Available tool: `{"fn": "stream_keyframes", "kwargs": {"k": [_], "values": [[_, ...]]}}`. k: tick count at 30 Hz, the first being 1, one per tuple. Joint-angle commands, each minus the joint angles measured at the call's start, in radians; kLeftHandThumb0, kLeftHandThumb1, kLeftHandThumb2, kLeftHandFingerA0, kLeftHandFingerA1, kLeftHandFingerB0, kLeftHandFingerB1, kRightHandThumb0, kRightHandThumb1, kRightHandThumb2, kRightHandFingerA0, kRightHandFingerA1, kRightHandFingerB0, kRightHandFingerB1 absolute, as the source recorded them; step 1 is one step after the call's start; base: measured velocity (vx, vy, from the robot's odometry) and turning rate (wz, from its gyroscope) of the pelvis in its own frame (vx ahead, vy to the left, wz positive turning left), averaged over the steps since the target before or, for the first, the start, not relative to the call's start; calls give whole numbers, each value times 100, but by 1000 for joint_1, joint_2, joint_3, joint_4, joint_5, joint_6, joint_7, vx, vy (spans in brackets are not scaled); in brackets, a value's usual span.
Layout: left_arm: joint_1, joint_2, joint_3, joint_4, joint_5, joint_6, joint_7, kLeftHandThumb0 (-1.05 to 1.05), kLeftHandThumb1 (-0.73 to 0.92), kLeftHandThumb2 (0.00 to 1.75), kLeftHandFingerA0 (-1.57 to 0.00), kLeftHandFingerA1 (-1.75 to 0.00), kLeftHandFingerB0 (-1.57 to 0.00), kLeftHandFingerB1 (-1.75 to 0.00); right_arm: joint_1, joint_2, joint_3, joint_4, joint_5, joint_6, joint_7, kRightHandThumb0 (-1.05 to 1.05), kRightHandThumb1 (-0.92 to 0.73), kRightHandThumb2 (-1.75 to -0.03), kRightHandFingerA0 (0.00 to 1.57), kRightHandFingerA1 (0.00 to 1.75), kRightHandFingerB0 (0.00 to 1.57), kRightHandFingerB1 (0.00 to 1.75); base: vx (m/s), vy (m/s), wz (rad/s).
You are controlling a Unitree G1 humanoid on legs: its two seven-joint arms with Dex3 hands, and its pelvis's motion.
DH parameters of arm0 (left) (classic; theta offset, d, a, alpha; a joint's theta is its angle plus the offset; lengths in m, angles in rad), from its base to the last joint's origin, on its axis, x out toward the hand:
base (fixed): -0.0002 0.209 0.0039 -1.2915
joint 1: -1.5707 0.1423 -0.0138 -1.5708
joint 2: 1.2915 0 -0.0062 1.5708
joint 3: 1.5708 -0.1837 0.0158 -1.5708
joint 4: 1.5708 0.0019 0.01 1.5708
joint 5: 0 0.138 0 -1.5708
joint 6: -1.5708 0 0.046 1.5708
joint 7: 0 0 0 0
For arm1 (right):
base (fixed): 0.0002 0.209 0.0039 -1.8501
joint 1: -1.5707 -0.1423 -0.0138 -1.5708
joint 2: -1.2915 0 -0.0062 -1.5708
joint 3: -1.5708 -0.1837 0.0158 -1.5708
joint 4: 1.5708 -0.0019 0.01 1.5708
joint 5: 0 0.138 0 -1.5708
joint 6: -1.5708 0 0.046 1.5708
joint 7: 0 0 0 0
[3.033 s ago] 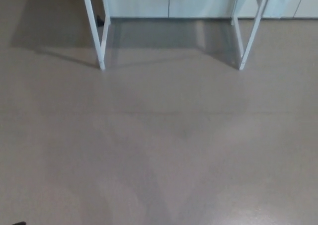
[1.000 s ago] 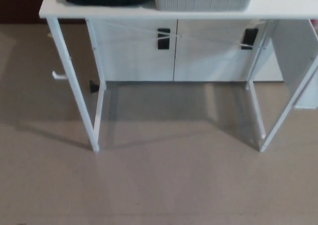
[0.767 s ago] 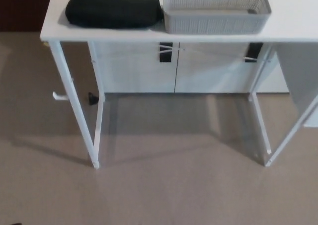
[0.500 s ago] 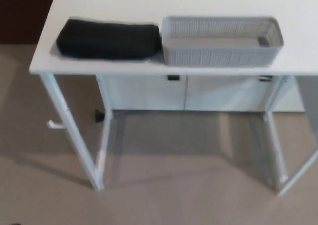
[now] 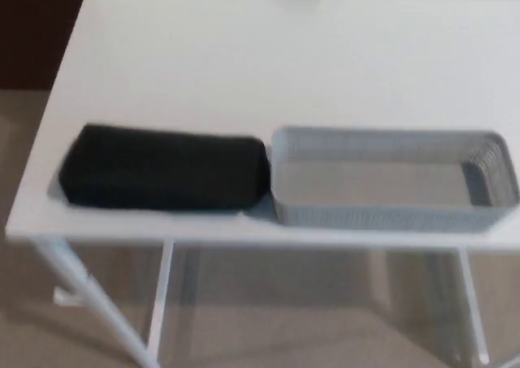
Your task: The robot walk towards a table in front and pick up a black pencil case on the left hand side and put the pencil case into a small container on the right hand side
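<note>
Head view: you see the black pencil case lying flat at the white table's near-left edge, just beside the empty grey container on its right, likely staged for a short transfer; neither hand shows, state unknown.

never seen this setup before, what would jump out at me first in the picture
The black pencil case stands out most, lying dark against the white table near its front left edge. Right beside it on the right sits a grey slatted container, empty, its left end close against the case. No robot hand is in view.
</note>
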Motion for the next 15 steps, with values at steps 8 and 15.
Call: {"fn": "stream_keyframes", "kwargs": {"k": [8, 15], "values": [[11, 13, -2, 8, 6, -11, -2, -24, 50, 55, -33, -36, -22, -30, 9, -11, -8, 9, 16, -7, 7, -41, -64, -59, 50, 40, 37, 33, 279, 158, 0], [12, 21, -9, -8, 12, -10, -5, -33, 44, 60, -30, -40, -24, -36, 0, -9, -3, 7, 9, 0, -1, -48, -52, -81, 44, 53, 31, 46, 76, -84, 7]]}}
